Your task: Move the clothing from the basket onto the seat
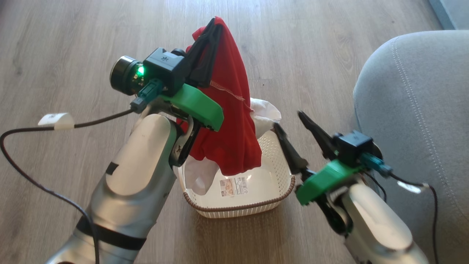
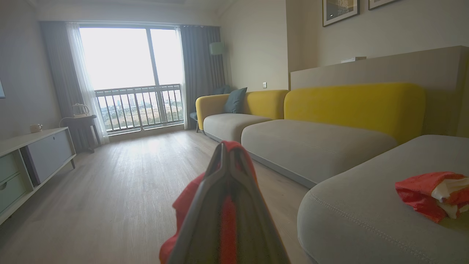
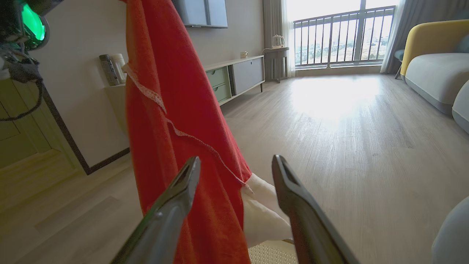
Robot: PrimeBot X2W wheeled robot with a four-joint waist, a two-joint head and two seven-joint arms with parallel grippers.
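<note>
Seems roughly half done: shows one red-and-white garment already lying on the seat. Grips the other piece of clothing with the left gripper, fingers closed tight on its top, dangling it over the basket with white cloth trailing at the far rim; leaves the right gripper spread wide and empty just beside the basket. Remains to swing the load across to the seat and let go.

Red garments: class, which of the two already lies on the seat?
The crumpled red-and-white garment on the grey seat; the other red garment hangs from the left gripper, over the basket.
</note>
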